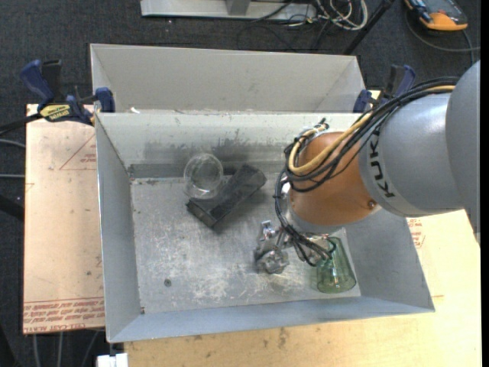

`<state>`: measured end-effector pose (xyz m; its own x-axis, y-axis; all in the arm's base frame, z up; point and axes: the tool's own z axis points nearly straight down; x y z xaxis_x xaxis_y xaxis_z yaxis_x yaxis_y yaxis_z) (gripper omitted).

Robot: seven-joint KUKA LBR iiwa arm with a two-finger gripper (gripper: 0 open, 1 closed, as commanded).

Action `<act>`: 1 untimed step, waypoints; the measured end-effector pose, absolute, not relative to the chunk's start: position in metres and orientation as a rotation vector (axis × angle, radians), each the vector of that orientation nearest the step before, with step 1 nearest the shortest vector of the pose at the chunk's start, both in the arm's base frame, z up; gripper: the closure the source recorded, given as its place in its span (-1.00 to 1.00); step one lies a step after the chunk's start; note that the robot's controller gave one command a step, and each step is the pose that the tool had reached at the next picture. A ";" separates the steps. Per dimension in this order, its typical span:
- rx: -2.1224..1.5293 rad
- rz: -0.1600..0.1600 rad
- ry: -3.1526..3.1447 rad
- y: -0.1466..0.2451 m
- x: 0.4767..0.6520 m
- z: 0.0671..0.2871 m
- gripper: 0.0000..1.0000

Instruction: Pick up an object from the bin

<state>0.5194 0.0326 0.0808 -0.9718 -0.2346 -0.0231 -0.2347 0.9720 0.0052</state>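
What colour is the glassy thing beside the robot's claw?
The glassy thing is pale, see-through green, in the camera view.

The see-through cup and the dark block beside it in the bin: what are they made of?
The cup looks like clear glass or hard plastic: the grey bin shows through it and its rim glints. The dark block looks matte, perhaps foam or rubber: no shine, flat charcoal faces. Neither is certain.

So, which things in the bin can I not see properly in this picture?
All in the camera view:
- Greenish clear thing in the near right corner: its top is hidden behind the arm, so its kind is unclear.
- Dark block: its left part is covered by the clear cup.
- Hand: too small to tell whether it touches the floor of the bin.
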 end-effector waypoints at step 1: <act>-0.447 0.002 3.108 -0.002 0.496 0.203 1.00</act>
